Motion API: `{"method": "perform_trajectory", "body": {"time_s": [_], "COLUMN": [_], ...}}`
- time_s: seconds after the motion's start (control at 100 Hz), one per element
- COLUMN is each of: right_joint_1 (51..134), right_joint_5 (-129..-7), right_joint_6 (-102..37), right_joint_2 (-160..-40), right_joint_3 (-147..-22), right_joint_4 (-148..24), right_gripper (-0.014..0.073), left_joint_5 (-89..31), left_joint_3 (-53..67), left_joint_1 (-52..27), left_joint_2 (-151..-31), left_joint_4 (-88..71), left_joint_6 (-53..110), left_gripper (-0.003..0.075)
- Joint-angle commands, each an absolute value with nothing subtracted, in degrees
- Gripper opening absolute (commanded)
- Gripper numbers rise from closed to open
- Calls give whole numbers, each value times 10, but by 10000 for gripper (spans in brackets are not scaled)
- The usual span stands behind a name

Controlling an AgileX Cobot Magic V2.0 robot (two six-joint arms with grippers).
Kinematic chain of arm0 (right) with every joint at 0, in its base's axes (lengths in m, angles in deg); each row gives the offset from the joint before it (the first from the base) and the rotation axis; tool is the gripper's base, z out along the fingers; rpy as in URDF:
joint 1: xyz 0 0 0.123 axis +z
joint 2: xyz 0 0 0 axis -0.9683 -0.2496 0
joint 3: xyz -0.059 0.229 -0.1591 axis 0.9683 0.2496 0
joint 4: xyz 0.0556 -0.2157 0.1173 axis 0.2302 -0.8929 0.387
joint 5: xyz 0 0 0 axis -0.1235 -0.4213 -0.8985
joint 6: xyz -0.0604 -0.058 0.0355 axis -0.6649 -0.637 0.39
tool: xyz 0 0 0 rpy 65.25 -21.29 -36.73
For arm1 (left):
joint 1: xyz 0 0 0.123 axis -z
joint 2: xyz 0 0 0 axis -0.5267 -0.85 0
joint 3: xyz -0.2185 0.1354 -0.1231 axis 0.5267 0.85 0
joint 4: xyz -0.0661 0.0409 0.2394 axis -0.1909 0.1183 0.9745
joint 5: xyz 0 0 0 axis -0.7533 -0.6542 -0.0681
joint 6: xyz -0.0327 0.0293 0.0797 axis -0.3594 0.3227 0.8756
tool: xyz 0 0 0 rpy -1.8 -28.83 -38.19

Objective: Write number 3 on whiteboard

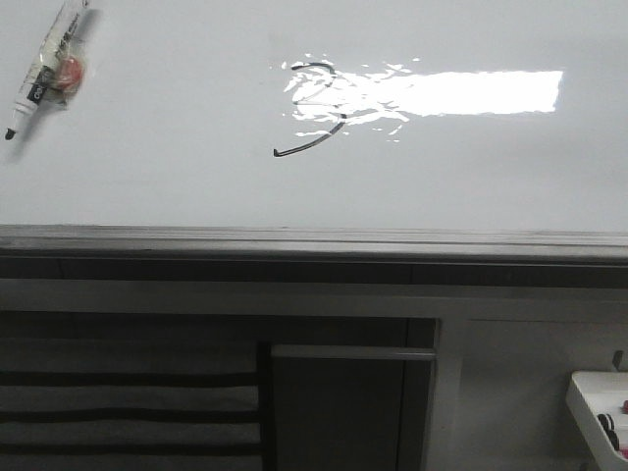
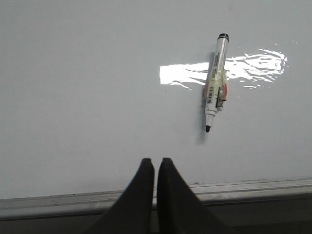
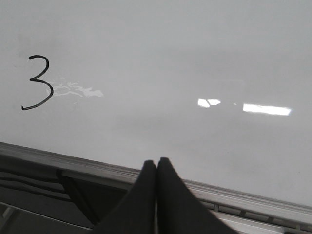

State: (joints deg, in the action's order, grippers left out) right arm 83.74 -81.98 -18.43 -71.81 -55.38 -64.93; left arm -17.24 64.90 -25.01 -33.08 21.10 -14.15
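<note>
**Surface Materials and Finish**

The whiteboard [image 1: 177, 186] has a smooth, glossy white-grey face that returns a hard, bright glare. Along its near edge runs a grey frame [image 1: 314, 238] of metallic appearance with a duller satin sheen. The number 3 [image 3: 39, 82] consists of thin, dark, matt ink strokes on that gloss. Lying on the whiteboard, the marker [image 2: 215, 82] has a smooth white plastic barrel carrying a printed label and a black tip. The left-arm fingers [image 2: 146, 178] and right-arm fingers [image 3: 148, 178] are matt black, with a smooth, non-reflective surface.
</note>
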Motion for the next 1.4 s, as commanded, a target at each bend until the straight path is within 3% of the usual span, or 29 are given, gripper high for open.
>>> {"method": "perform_trajectory", "body": {"time_s": [0.0, 0.12, 0.36, 0.57, 0.74, 0.94, 1.39], "right_joint_1": [833, 824, 742, 737, 737, 737, 737], "right_joint_5": [-774, -767, -694, -651, -594, -454, -482], "right_joint_6": [-185, -185, -185, -185, -176, -35, -31], "right_joint_2": [-720, -695, -531, -431, -422, -399, -399], "right_joint_3": [-570, -555, -438, -346, -298, -212, -216], "right_joint_4": [-646, -650, -646, -646, -647, -752, -752], "right_gripper": [-79, -79, -79, -79, -79, -79, -79], "left_joint_5": [-127, -127, -127, -127, -127, -127, -127], "left_joint_3": [651, 651, 651, 651, 651, 651, 651], "left_joint_1": [-251, -251, -251, -251, -251, -251, -251], "left_joint_2": [-312, -312, -312, -312, -312, -312, -312], "left_joint_4": [206, 206, 206, 206, 206, 206, 206], "left_joint_6": [-141, -141, -141, -141, -141, -141, -141], "left_gripper": [-19, -19, -19, -19, -19, -19, -19]}}
